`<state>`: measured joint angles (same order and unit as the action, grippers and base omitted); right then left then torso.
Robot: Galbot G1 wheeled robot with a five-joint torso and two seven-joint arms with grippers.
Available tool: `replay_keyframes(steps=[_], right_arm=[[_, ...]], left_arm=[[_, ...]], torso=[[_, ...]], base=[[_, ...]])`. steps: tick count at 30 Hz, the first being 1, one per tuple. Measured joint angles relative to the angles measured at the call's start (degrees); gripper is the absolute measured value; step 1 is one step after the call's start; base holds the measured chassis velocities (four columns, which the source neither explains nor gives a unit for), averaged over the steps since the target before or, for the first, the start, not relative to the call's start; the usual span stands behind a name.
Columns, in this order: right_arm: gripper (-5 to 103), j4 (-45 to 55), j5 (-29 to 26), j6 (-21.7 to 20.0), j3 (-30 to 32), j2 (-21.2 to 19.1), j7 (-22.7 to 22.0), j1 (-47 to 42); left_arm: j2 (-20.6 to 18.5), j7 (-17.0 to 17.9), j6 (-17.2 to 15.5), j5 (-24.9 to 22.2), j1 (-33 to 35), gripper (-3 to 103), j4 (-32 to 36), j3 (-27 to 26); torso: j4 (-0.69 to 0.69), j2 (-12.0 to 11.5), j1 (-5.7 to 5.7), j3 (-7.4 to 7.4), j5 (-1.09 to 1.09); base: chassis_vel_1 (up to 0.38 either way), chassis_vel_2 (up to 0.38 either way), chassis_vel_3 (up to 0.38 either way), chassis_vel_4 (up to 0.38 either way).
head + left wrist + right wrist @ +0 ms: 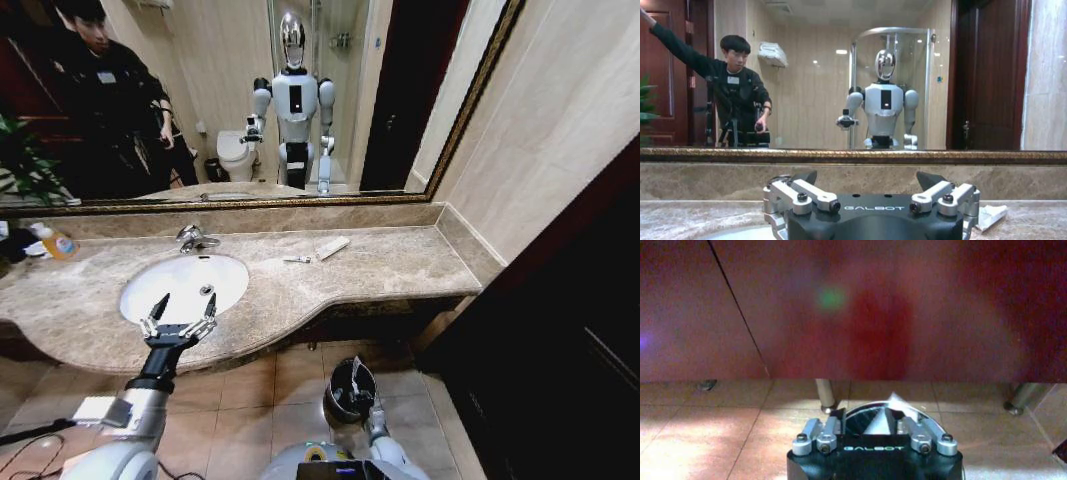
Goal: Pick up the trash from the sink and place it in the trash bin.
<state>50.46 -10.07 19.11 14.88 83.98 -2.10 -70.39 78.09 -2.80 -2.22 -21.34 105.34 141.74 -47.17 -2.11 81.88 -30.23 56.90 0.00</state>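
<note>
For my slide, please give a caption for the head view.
Left hand open above the sink; right hand low at the trash bin.

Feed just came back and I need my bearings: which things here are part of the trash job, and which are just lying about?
Job:
- sink
- trash bin on the floor, right gripper over it
- flat white packet and short white stick on the counter
- left gripper, open, at the sink's front edge

Lying about:
- bottle of orange liquid
- faucet
- mirror
</note>
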Motion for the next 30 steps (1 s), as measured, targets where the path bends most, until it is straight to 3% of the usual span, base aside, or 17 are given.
replay_keyframes(steps=[8, 10, 12, 13, 16, 28, 30], right_arm=[[71, 0.53, 0.95, -0.11, -0.08, 0.17, -0.46, -0.35], [71, 0.61, 0.97, -0.12, -0.08, 0.19, -0.47, -0.4], [82, 0.85, 1.01, -0.18, -0.09, 0.21, -0.49, -0.54], [82, 0.85, 1.01, -0.18, -0.09, 0.21, -0.49, -0.54], [97, 1.22, 1.03, -0.23, -0.12, 0.16, -0.5, -0.78], [100, 2.47, 1.15, -0.4, -0.21, 0.05, -0.5, -1.49], [100, 9.05, 0.6, -2.64, -0.16, -0.9, -0.5, -4.25]], left_arm=[[0.0, 0.0, 0.0, 0.0, 0.0, 100, 0.0, 0.0], [0.0, 0.0, 0.0, 0.0, 0.0, 100, 0.0, 0.0], [0.0, 0.0, 0.0, 0.0, 0.0, 100, 0.0, 0.0], [0.0, 0.0, 0.0, 0.0, 0.0, 100, 0.0, 0.0], [0.0, 0.0, 0.0, 0.0, 0.0, 100, 0.0, 0.0], [0.0, 0.0, 0.0, 0.0, 0.0, 100, 0.0, 0.0], [0.0, 0.0, 0.0, 0.0, 0.0, 100, 0.0, 0.0]], torso=[[0.0, 0.0, 0.0, 0.0, 0.0], [0.0, 0.0, 0.0, 0.0, 0.0], [0.0, 0.0, 0.0, 0.0, 0.0], [0.0, 0.0, 0.0, 0.0, 0.0], [0.0, 0.0, 0.0, 0.0, 0.0], [0.0, 0.0, 0.0, 0.0, 0.01], [-0.01, 0.0, 0.0, 0.0, 0.02]], base=[[0.0, 0.0, 0.0, 0.0], [0.0, 0.0, 0.0, 0.0], [0.0, 0.0, 0.0, 0.0], [0.0, 0.0, 0.0, 0.0], [0.0, 0.0, 0.0, 0.0], [0.0, 0.0, 0.0, 0.0], [0.0, 0.0, 0.0, 0.0]])
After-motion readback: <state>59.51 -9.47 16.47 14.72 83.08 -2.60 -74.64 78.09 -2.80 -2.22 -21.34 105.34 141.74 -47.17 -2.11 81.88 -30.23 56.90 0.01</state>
